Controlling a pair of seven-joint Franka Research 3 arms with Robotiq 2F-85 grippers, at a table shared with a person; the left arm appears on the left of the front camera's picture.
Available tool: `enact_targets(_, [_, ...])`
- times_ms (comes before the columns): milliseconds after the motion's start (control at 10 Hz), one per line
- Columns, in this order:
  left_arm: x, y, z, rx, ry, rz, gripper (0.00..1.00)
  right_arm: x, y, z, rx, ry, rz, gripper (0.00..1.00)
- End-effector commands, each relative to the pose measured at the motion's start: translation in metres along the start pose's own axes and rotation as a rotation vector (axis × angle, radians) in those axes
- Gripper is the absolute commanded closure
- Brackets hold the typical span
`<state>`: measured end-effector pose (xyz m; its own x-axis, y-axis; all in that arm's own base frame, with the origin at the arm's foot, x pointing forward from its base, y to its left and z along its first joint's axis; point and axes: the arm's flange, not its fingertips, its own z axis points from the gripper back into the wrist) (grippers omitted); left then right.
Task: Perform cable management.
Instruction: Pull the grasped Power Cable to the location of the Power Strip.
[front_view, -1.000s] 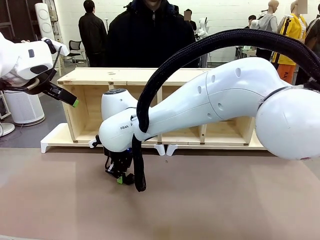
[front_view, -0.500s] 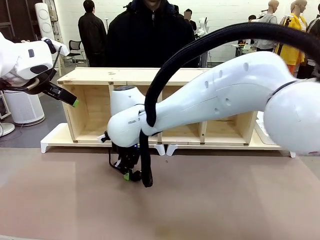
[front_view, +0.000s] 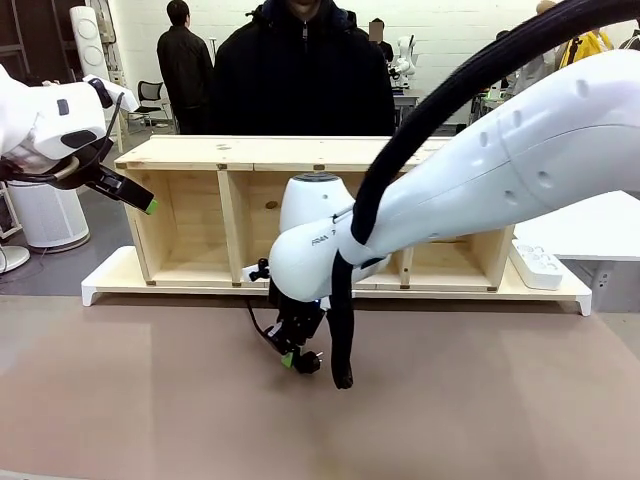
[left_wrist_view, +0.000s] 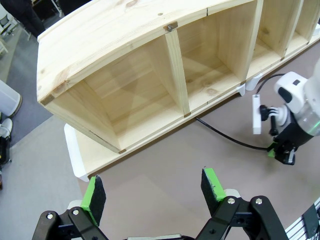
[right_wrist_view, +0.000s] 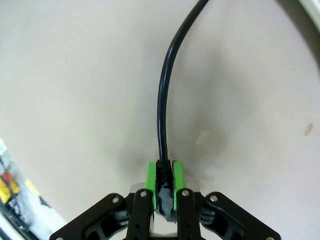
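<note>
Cable (right_wrist_view: 161, 110) clamped in right pincer (right_wrist_view: 164, 169) runs out sideways, curving toward the shelf.

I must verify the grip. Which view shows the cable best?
The right wrist view: the cable runs up from between the right gripper's shut pads. The left wrist view shows its run across the table, far off; the front view, a short loop.

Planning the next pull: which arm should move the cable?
Right. The right gripper is shut on the cable just above the table; the left gripper hangs open, far off by the shelf.
</note>
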<state>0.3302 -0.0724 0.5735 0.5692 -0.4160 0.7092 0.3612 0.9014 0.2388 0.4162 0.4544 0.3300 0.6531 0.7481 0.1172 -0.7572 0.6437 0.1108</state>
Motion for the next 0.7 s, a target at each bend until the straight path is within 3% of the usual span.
enact_targets(0, [0.000, 0.000, -0.001, 0.003, -0.001, -0.005, 0.00, -0.040, -0.004, 0.011, 0.007, -0.061, -0.071, 0.84])
enact_targets(600, [0.000, 0.000, -0.001, 0.003, -0.001, -0.005, 0.00, -0.127, -0.024, 0.061, -0.090, -0.192, -0.290, 0.84])
